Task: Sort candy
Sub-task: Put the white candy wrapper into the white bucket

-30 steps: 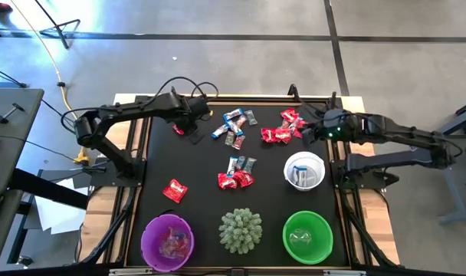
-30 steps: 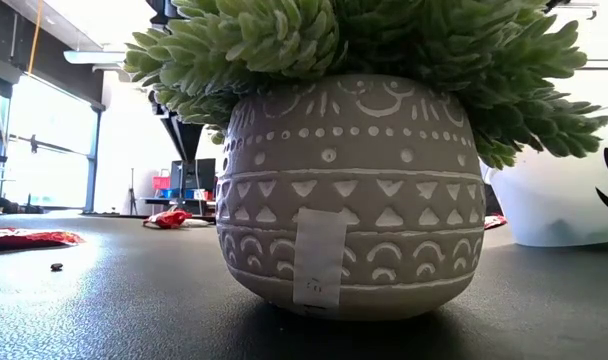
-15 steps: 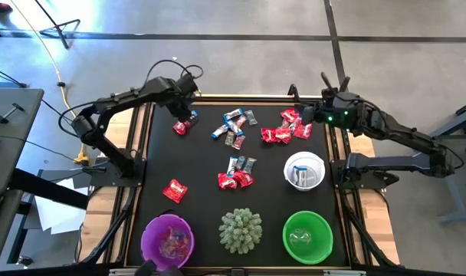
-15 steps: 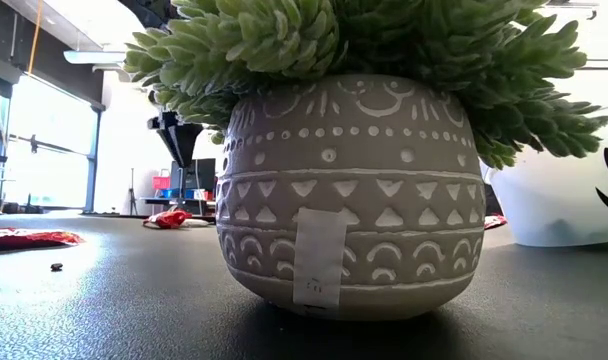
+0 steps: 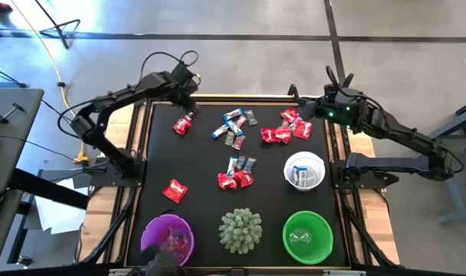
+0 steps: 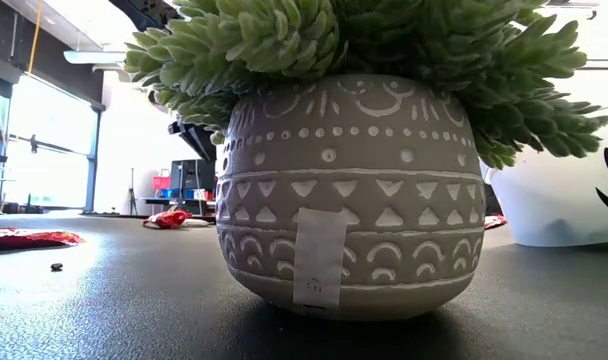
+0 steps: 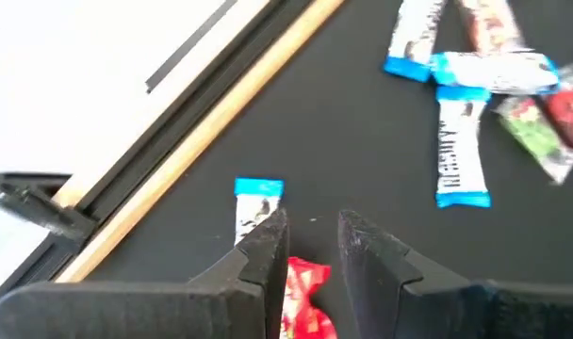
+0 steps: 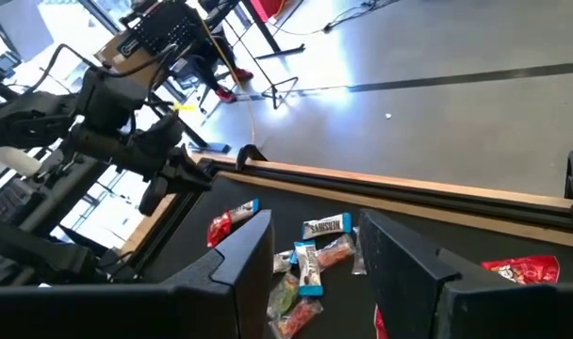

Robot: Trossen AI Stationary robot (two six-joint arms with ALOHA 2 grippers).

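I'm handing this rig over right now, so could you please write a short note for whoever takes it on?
Left gripper: open, empty, raised over the mat's far left corner, just above a red and a blue-and-white candy.
Right gripper: open, empty, at the far right edge beside the red candy cluster.
Done: some candy already lies in the purple bowl and the white bowl; the green bowl seems to hold only something pale.
Left: loose candy at far centre, mid-mat, and a lone red one at left. The spiky green potted plant stays.
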